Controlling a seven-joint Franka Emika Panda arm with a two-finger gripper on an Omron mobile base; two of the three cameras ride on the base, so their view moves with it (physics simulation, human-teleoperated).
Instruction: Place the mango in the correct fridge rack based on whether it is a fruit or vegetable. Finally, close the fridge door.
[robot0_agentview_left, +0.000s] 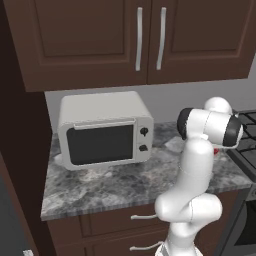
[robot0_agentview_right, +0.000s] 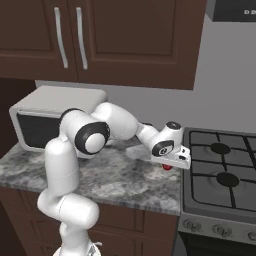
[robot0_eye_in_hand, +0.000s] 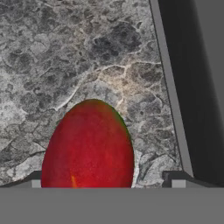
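Observation:
The mango (robot0_eye_in_hand: 89, 146), red with a thin green edge, lies on the speckled grey counter (robot0_eye_in_hand: 52, 52) close to the stove's edge. My gripper (robot0_eye_in_hand: 107, 183) is open and low over it, one fingertip (robot0_eye_in_hand: 37, 182) against the fruit's left side and the other standing well off to its right. In the right base view the gripper (robot0_agentview_right: 172, 165) hangs just above the counter beside the stove, with a bit of the mango (robot0_agentview_right: 166, 167) red under the hand. In the left base view a sliver of the mango (robot0_agentview_left: 216, 150) peeks out behind the arm. The fridge door is out of view.
A grey microwave (robot0_agentview_left: 105, 130) stands at the back left of the counter. The gas stove (robot0_agentview_right: 220, 175) adjoins the counter on the right, its raised rim (robot0_eye_in_hand: 168, 87) next to the mango. Dark wood cabinets (robot0_agentview_left: 140, 40) hang overhead. Drawers sit under the counter's front edge.

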